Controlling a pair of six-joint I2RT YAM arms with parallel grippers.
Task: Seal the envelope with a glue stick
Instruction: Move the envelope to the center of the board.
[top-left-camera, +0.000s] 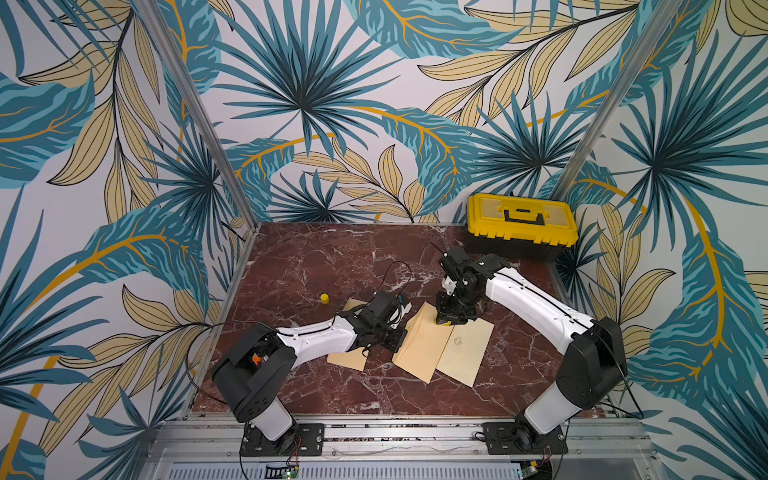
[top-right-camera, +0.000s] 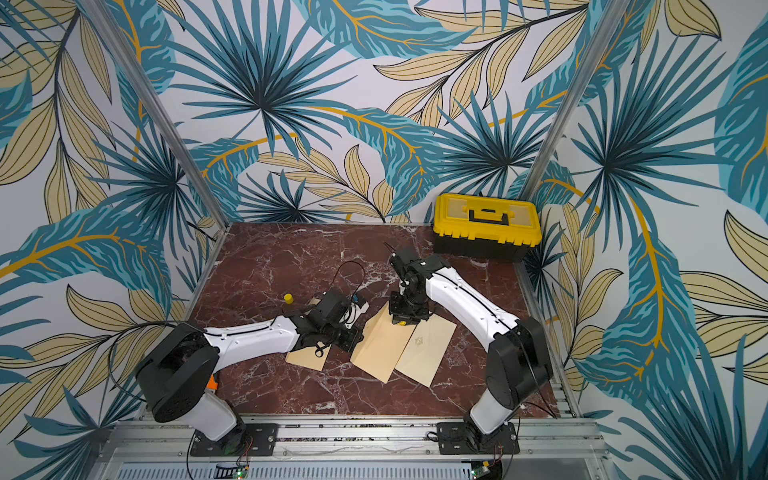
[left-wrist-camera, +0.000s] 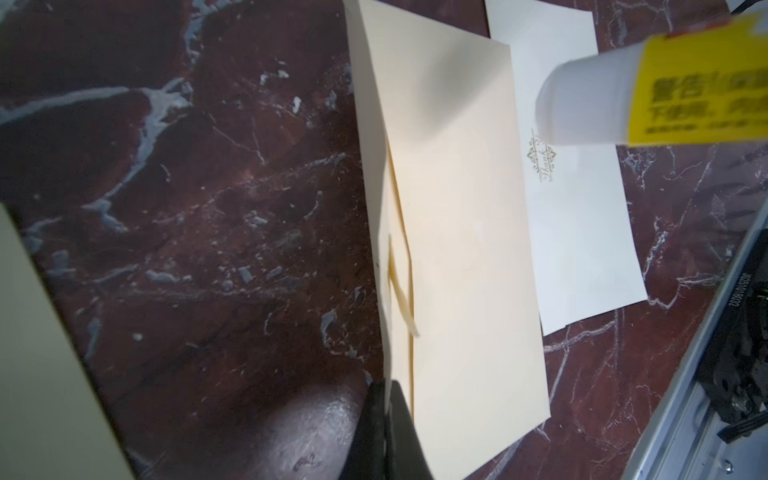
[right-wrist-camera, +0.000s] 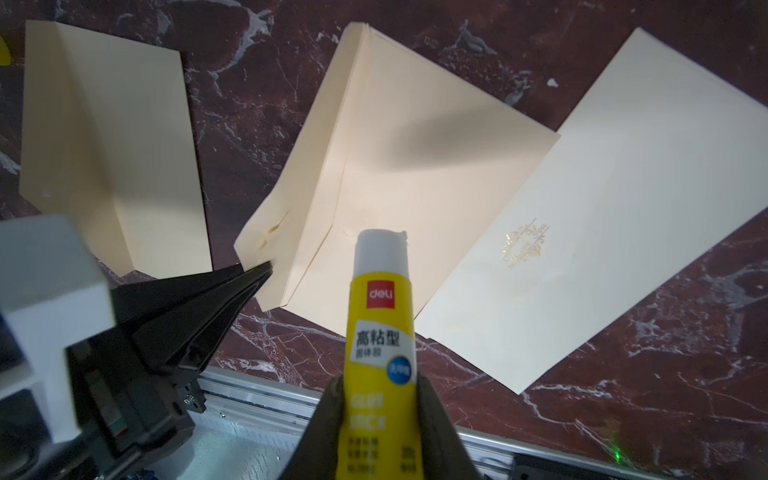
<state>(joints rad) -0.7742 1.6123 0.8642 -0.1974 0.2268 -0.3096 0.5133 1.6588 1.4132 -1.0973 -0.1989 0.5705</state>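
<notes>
Right wrist view: right gripper (right-wrist-camera: 380, 388) clamps the uncapped glue stick (right-wrist-camera: 382, 316), tip just above the middle envelope (right-wrist-camera: 415, 187). Left gripper (right-wrist-camera: 262, 268) is pinched shut on its flap edge. Cap (top-left-camera: 324, 297) stands well apart. Left, by my read: glue stroke, press flap.

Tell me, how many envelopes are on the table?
3. The open envelope lies partly under the left arm. The middle envelope has a corner in the left gripper. The white envelope, gold-printed, sits partly under it. None seem hidden.
</notes>
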